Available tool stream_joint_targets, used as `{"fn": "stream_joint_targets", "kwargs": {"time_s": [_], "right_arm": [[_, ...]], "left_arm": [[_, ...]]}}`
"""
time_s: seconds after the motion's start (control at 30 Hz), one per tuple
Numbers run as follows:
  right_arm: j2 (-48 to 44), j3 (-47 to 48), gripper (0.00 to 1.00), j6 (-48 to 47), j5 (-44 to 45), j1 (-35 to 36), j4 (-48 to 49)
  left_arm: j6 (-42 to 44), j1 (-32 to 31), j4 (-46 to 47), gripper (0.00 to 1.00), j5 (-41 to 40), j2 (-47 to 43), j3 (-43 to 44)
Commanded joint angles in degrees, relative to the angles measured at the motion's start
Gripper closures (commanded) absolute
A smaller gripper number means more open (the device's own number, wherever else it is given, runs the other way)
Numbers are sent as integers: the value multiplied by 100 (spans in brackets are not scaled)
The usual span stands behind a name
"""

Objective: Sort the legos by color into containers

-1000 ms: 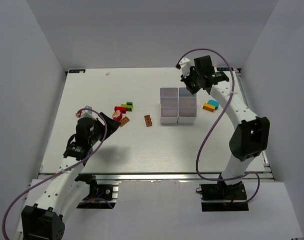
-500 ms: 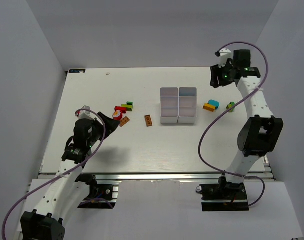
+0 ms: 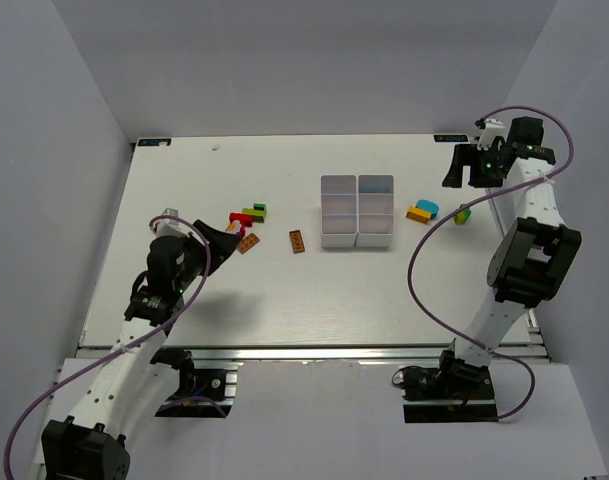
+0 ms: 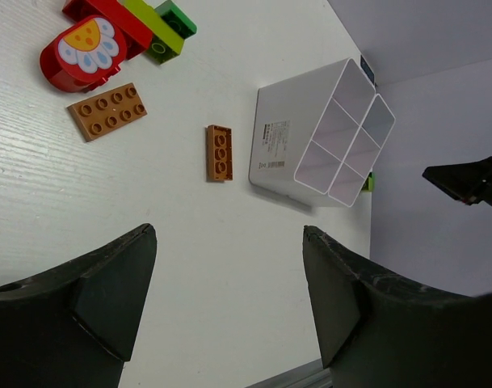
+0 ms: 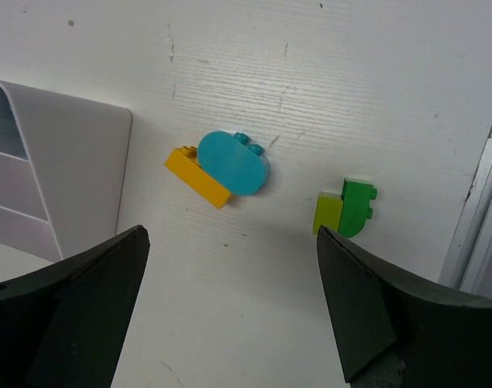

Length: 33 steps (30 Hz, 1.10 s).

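The containers are one white six-compartment tray (image 3: 357, 211) (image 4: 288, 149) (image 5: 68, 174) in mid-table. Left of it lie a red piece with a flower print (image 4: 86, 47), green and lime bricks (image 4: 166, 28), a brown plate (image 4: 107, 111) and a small brown brick (image 4: 220, 152) (image 3: 297, 241). Right of the tray lie a teal piece (image 5: 233, 162) on an orange brick (image 5: 199, 176), and a green and lime piece (image 5: 346, 208) (image 3: 464, 213). My left gripper (image 3: 224, 236) (image 4: 229, 238) is open and empty beside the left group. My right gripper (image 3: 468, 172) (image 5: 229, 234) hangs open and empty above the right group.
The table's right edge with its metal rail (image 5: 480, 202) runs just beyond the green and lime piece. White enclosure walls stand close on both sides and at the back. The right arm reaches up along the right edge.
The right arm has swung from above the tray to the far right corner and its jaws have opened. The green and lime piece now shows. The left arm has barely moved.
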Motion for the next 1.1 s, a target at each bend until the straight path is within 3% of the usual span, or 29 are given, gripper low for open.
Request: {"fn": "stream_joint_targets", "kwargs": {"time_s": [0.0,0.37,0.6,0.77,1.07], "right_arm": [[167,197,11,8,77,-11,-149],[326,233,21,-202,175,-11,-431],[501,505,21,-694,-10,182,-835],[660,681,26,-642,78,402,-1063],[852,636,25,-985,895,894,-730]], "left_arm": [[-92,-14,182,18,104,5,126],[-58,-23,436,18,209,110,65],[469,-23,481,18,560,1006,767],[628,-190,665,19,772,1727,1302],[646,-629,1078,20,842,2800,1919]]}}
